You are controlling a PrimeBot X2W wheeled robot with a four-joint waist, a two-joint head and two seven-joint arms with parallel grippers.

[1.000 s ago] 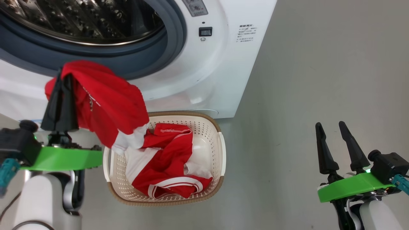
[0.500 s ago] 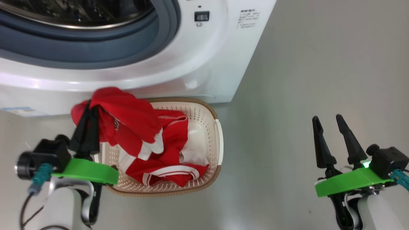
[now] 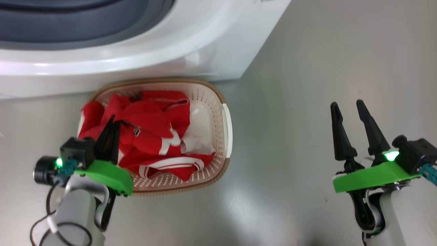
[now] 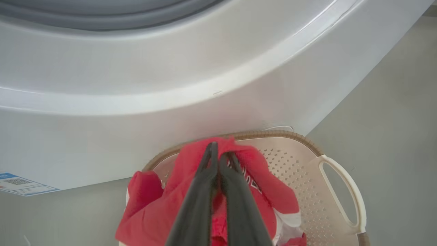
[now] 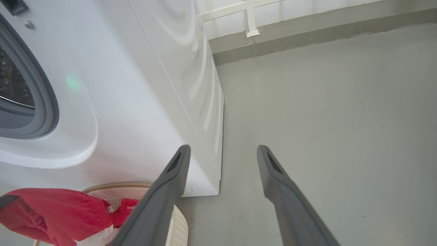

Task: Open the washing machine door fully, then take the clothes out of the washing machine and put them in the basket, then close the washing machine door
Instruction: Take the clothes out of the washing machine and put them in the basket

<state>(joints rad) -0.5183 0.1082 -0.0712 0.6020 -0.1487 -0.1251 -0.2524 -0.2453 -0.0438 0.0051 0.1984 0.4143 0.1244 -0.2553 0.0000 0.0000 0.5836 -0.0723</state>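
The left gripper (image 3: 112, 120), fingers pressed together, is seen pinching a fold of a bright red sports garment (image 3: 146, 121) with white trim, lying partly in the cream perforated plastic basket (image 3: 223, 112). The big white washing machine (image 3: 205, 51) stands at the basket's 12 o'clock. The garment is judged light, limp and snag-prone; a bunched fold is best gripped. At 3 o'clock, well apart, the right gripper (image 3: 346, 103) is held spread, empty. A blue label (image 4: 20, 184) is shown by the left wrist view, the steel drum (image 5: 10, 85) by the right wrist view

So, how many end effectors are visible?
2. Left end effector: shut on red clothes over the cream perforated basket. Right end effector: open above the grey floor.
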